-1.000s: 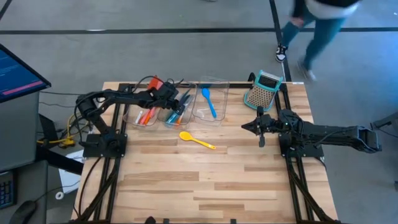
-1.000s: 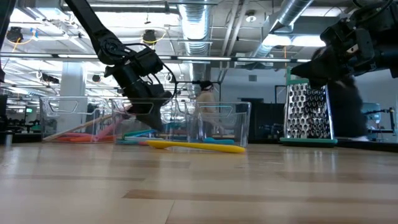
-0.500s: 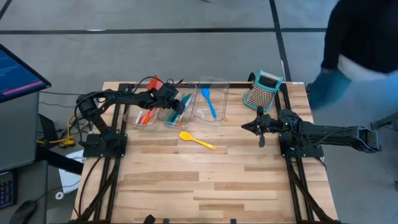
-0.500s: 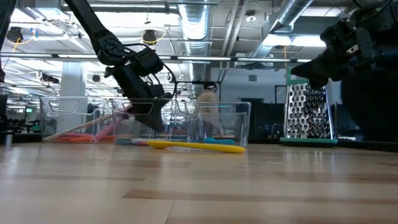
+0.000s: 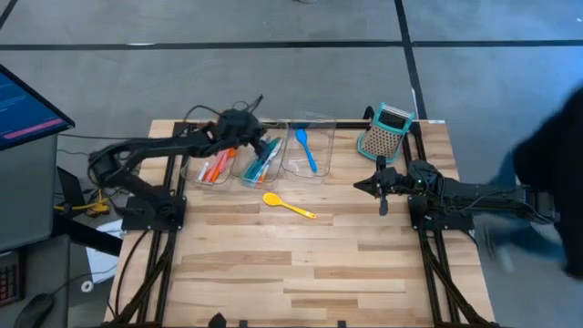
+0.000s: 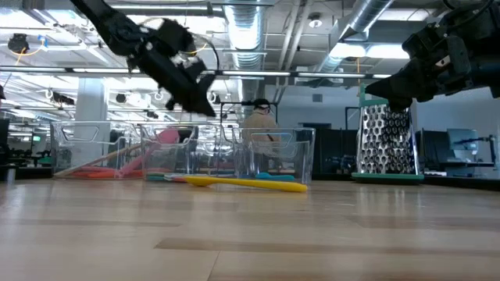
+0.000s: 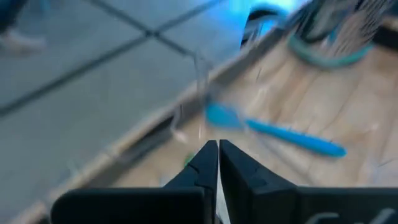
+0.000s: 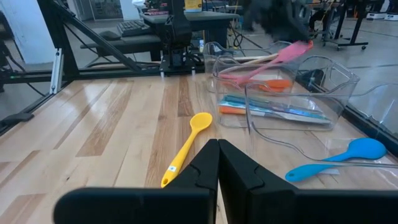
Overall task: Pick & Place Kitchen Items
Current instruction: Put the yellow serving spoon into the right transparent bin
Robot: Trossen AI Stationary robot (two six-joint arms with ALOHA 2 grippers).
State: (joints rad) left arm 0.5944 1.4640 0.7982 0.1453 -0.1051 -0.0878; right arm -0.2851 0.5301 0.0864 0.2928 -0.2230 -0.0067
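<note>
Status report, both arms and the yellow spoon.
Left gripper shut, empty, above the bins. Right gripper shut, waiting. Yellow spoon on the table, nothing blocking.

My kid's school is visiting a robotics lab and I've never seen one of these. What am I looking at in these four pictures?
Two dark robot arms work at a wooden table, sorting plastic kitchen utensils. One picture looks straight down, one looks level across the tabletop, and one comes from a camera on each arm's wrist.

At the far edge of the table stand three clear bins: one holds orange pieces, the middle one teal pieces, the last a blue spoon. A yellow spoon lies loose on the table in front of them, and a grater stands at the far right.

The left gripper is raised above the bins, jaws shut and empty. The right gripper waits near the grater, also shut on nothing. The blur at right is a person passing.
</note>
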